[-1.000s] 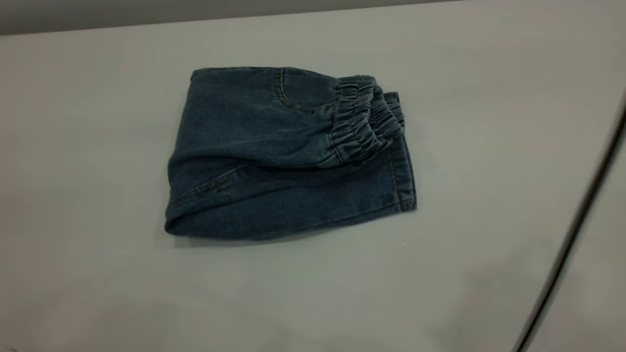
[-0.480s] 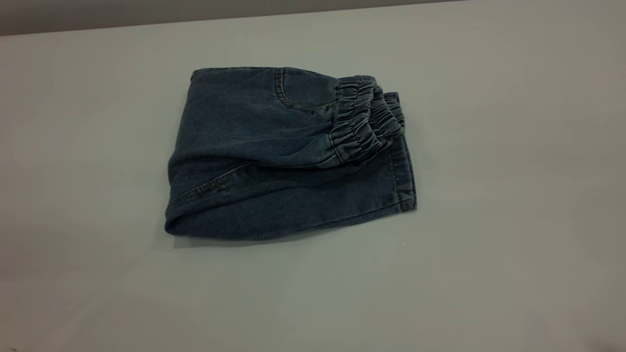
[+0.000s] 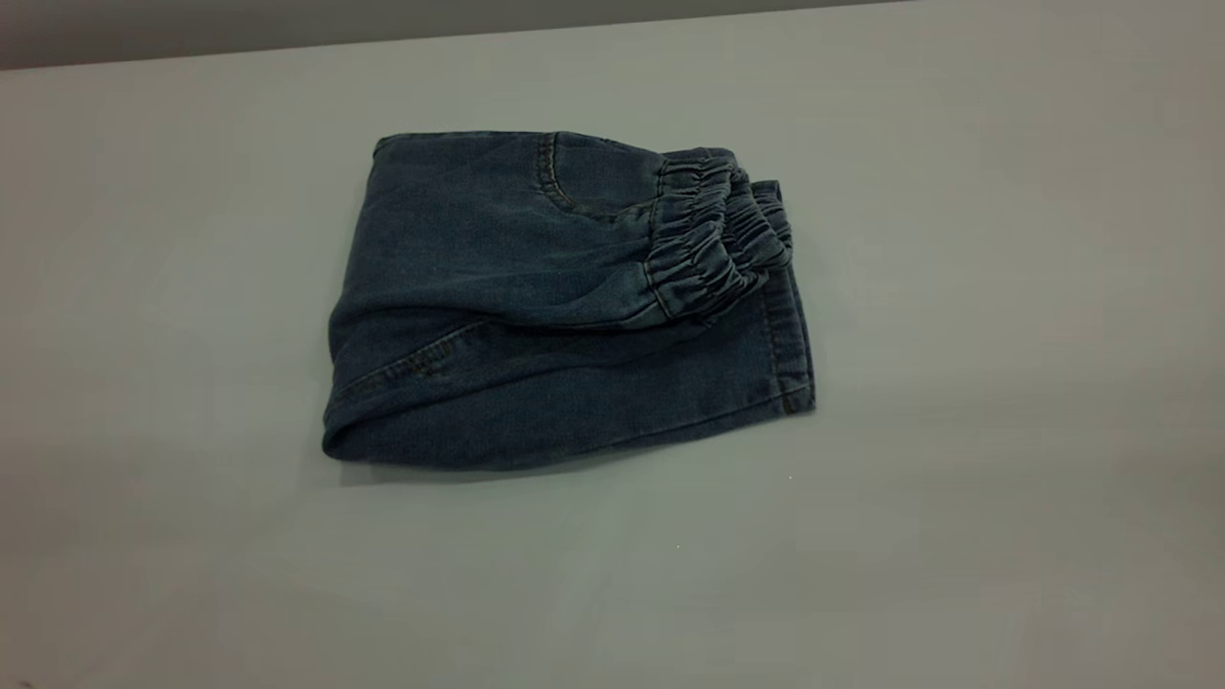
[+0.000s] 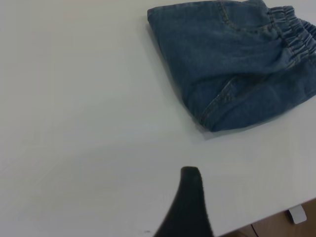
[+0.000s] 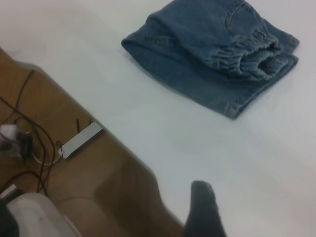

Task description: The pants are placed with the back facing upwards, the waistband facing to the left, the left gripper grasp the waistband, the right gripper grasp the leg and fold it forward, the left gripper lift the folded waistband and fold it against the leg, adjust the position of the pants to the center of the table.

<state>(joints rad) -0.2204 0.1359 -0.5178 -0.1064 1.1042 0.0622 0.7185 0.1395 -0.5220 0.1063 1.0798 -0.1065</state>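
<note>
Exterior view: bare pale surface (image 3: 612, 593) lies nearest, with the folded denim shorts (image 3: 536, 316) beyond, near the middle, touched by nothing. The gathered waistband (image 3: 703, 234) lies doubled over on the stitched leg hem (image 3: 790, 335) at the right. Neither pincer appears here; the wrist views show only dark slivers, so I cannot tell their state.

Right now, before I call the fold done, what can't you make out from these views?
- Left gripper: left wrist view shows one dark sliver, cut off by the picture's edge; open or shut unknown.
- Right gripper: same in the right wrist view.
- Both arms: outside the exterior view.
- The pants: the waistband is folded over the leg, hiding the layers beneath.
</note>
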